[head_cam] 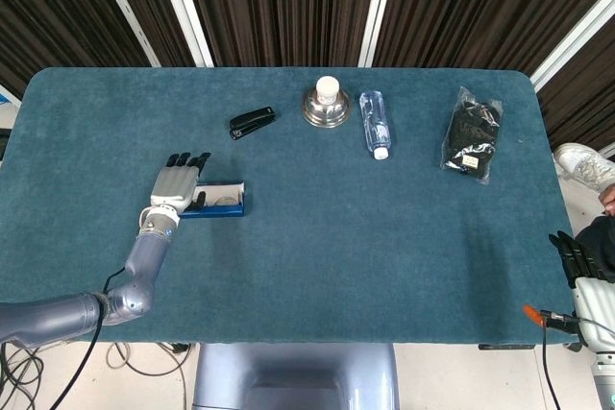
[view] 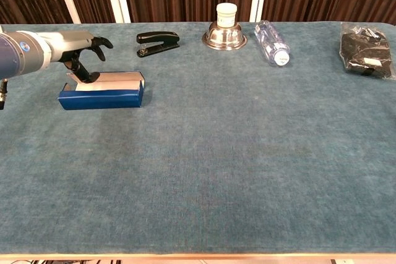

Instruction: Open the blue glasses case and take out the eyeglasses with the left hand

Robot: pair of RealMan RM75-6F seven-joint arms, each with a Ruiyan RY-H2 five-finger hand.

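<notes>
A: How far along does the task look?

B: Roughly at the halfway mark. The blue glasses case (view: 101, 93), at the left of the chest view, stands with its lid (view: 105, 78) raised, pale lining showing. Opening looks still under way; taking out the eyeglasses is left.

A: Can the eyeglasses be seen inside?

B: Not clearly. In the head view something pale lies in the case at middle left, too small to name.

A: And the left hand (view: 82, 51)?

B: It hovers at the case's far-left end, fingers curved and apart, thumb reaching down to the lid's edge. Whether it pinches the lid, the pictures don't settle.

A: The right hand (head_cam: 579, 258)?

B: At the head view's lower right edge, off the table; its dark fingers point upward, holding nothing, though how far apart they are is unclear.

A: Any other containers?

B: 1 metal bowl (view: 224, 36) at top centre carries a white jar (view: 226, 14) on it.
</notes>
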